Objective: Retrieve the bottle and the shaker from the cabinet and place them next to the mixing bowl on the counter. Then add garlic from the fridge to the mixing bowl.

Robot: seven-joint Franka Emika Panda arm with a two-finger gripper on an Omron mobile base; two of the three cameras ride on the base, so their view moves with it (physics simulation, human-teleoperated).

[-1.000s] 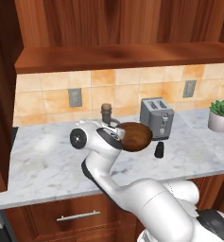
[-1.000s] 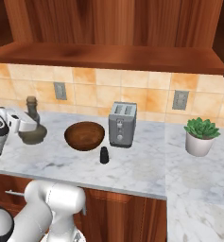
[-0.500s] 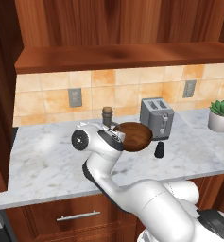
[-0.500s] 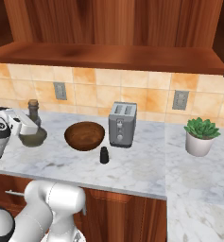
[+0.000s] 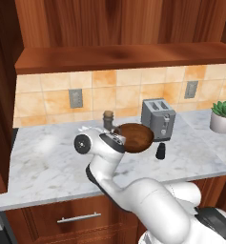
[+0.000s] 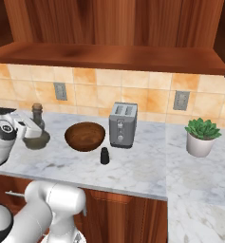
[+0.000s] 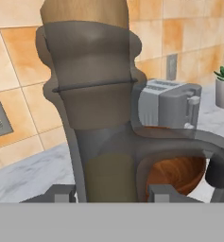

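Marble worktop (image 6: 137, 171) under wooden wall cabinets, tiled backsplash behind. Bottle (image 6: 36, 130): glass, squat round base, narrow neck, cork stopper; held upright just above the left of the worktop, just beside the mixing bowl and apart from it. In the left base view its corked neck (image 5: 107, 120) rises behind the arm's wrist. In the hand view the bottle (image 7: 97, 104) is very close, neck upright, with yellowish liquid low in the body. Claw (image 7: 108, 193): its two fingertips sit at either side of the bottle's neck, clamped on it; in the right base view the hand reaches the bottle from the left. Mixing bowl (image 6: 85, 136): brown wood, empty, left of the toaster. Shaker (image 6: 104, 155): small, dark, upright, on the worktop in front of the bowl and toaster, near both, touching neither. Toaster (image 6: 123, 125): grey, two slots, against the backsplash. Potted plant (image 6: 201, 136): white pot, at the right end, well apart from the rest.
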